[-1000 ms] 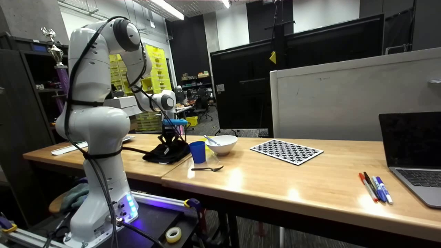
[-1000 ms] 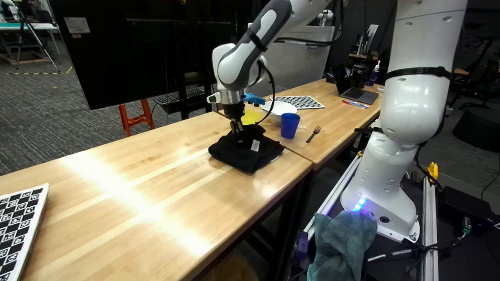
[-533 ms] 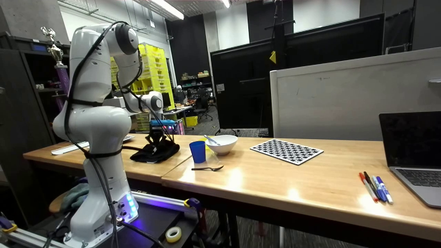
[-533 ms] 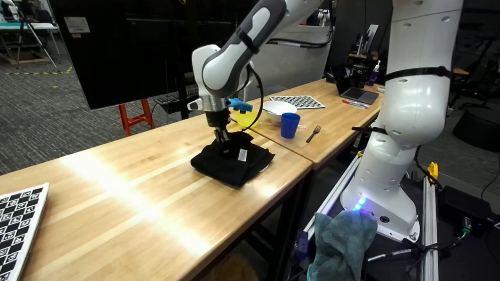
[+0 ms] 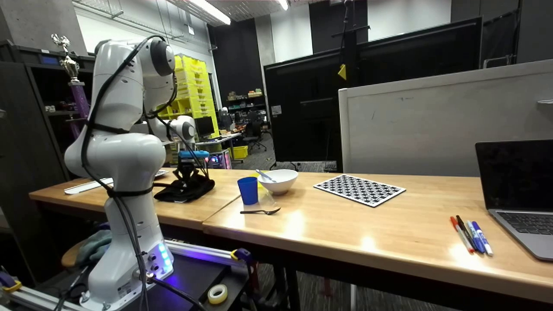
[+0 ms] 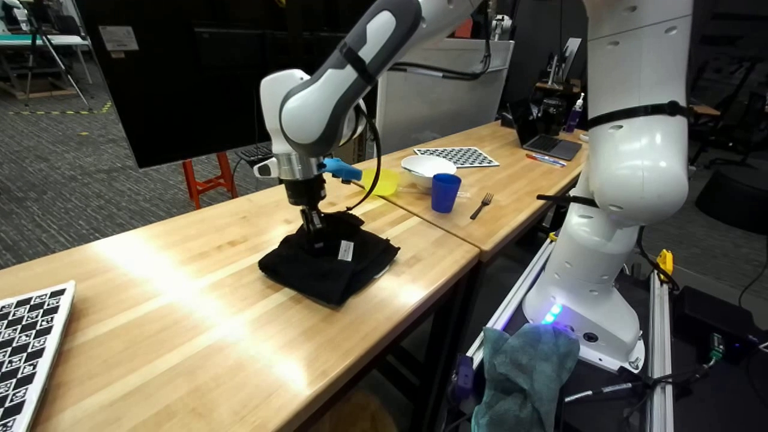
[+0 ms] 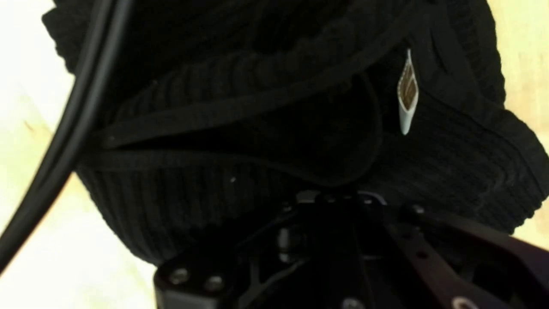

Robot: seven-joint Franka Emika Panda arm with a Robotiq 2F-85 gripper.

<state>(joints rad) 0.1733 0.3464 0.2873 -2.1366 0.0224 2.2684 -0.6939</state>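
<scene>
Black cloth point(image 6: 329, 264) and claw point(image 6: 317, 244) sit farther toward eight o'clock than a second ago in an exterior view. From the cloth, a checkered board point(image 6: 30, 348) lies at eight; the claw, jaws together, touches the cloth on the bench point(image 6: 180, 258), any pinch of fabric hidden; rightward, a blue cup point(image 6: 446, 193) stands at two, a fork point(image 6: 482, 206) just beyond.

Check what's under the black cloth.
The black cloth lies on the wooden table; a pale sliver shows below the cloth's edge. What it is, and anything further beneath, is hidden.
</scene>
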